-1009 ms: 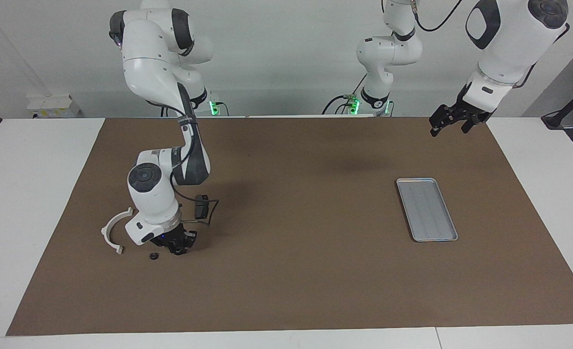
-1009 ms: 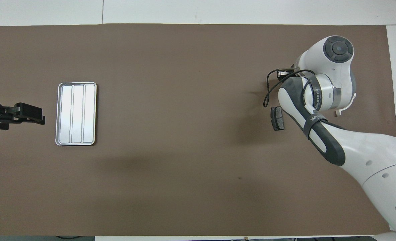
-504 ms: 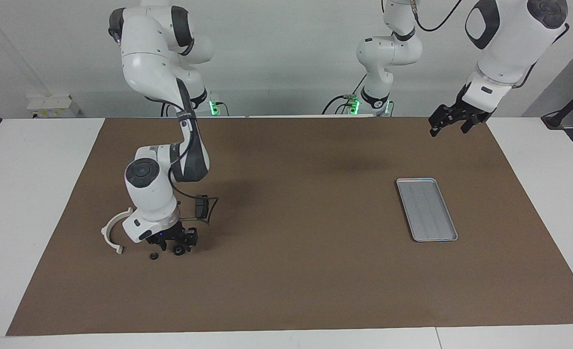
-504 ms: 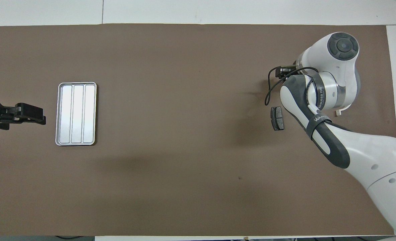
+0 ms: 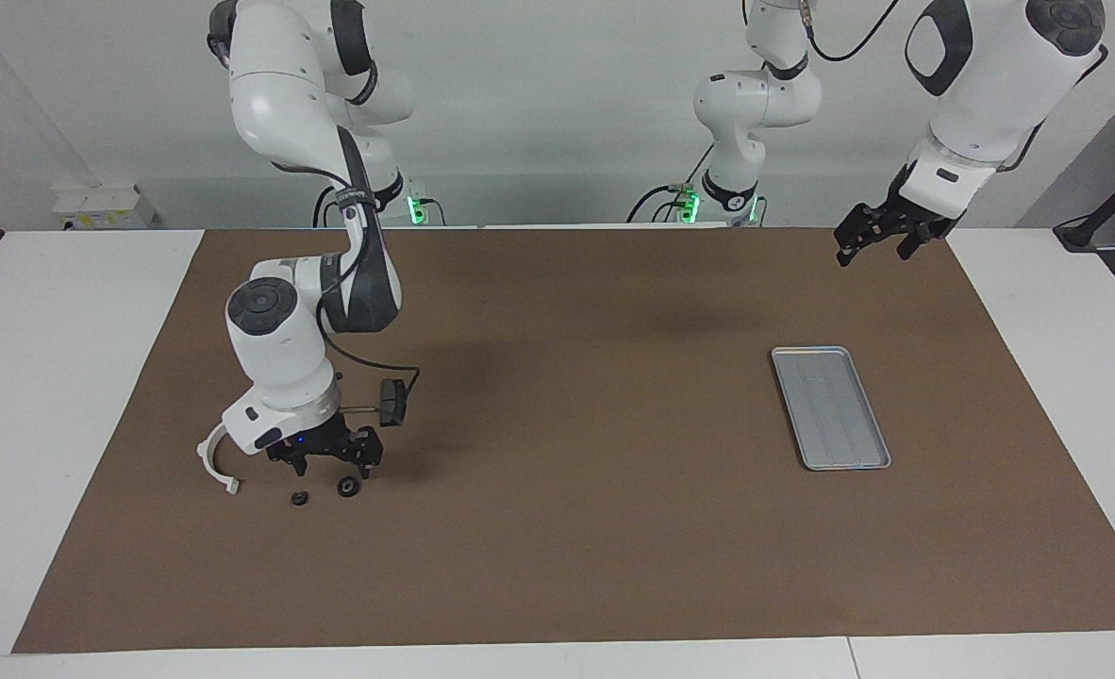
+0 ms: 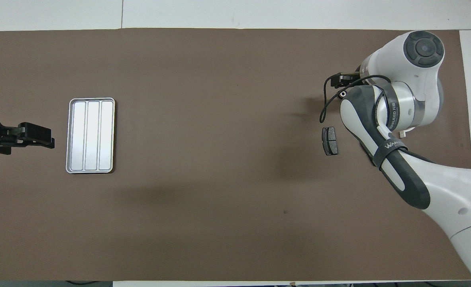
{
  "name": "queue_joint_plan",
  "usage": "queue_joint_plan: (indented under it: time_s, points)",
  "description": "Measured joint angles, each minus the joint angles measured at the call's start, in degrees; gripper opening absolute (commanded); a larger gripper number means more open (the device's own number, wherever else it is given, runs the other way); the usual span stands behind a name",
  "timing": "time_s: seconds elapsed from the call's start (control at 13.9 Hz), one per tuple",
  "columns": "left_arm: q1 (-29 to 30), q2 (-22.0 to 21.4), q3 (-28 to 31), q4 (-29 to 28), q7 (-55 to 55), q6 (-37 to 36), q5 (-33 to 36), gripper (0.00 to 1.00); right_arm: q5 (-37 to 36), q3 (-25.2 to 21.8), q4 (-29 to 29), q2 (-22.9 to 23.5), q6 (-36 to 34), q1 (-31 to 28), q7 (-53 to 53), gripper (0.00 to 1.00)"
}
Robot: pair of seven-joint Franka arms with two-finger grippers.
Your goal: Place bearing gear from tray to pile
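A small black bearing gear [image 5: 346, 487] lies on the brown mat in the pile, with another small dark round part [image 5: 300, 498] beside it. The pile's white curved bracket [image 5: 212, 451] lies toward the right arm's end. A dark brake pad [image 6: 330, 140] lies a little nearer the robots. My right gripper [image 5: 329, 464] hangs open just above the gear, holding nothing; in the overhead view the arm's wrist hides the gripper, but the gear shows beside it. The silver tray [image 5: 831, 407] [image 6: 90, 135] lies bare at the left arm's end. My left gripper [image 5: 873, 238] [image 6: 36, 137] waits open, raised beside the tray.
The brown mat [image 5: 576, 528] covers most of the white table. A black wrist camera on a looped cable [image 5: 391, 401] hangs beside the right gripper. The right arm's elbow reaches over the mat above the pile.
My right gripper opened and let go of the bearing gear, which now lies on the mat. The gripper then rose and shifted slightly toward the bracket. The left arm stayed put.
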Motion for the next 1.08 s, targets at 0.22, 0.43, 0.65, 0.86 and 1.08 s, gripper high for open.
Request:
queue_joint_plan:
  time_s: [0.22,0.43,0.65,0.86,1.08]
  points:
    - [0.0,0.0,0.0,0.0,0.0,0.0,0.0,1.00,0.0,0.0,0.4,-2.4,-4.5,-0.8,0.0,1.00]
    - [0.0,0.0,0.0,0.0,0.0,0.1,0.0,1.00,0.0,0.0,1.4,-10.5,-18.0,-1.2,0.0,1.00]
    - [0.0,0.0,0.0,0.0,0.0,0.1,0.0,1.00,0.0,0.0,1.2,-21.3,-30.4,-1.2,0.0,1.00]
    - [0.0,0.0,-0.1,0.0,0.0,0.1,0.0,1.00,0.1,0.3,-0.3,-29.3,-36.6,-1.2,0.0,1.00]
    - [0.0,0.0,-0.1,0.0,0.0,0.1,0.0,1.00,2.6,1.0,-1.4,-33.1,-40.3,-1.2,0.0,1.00]
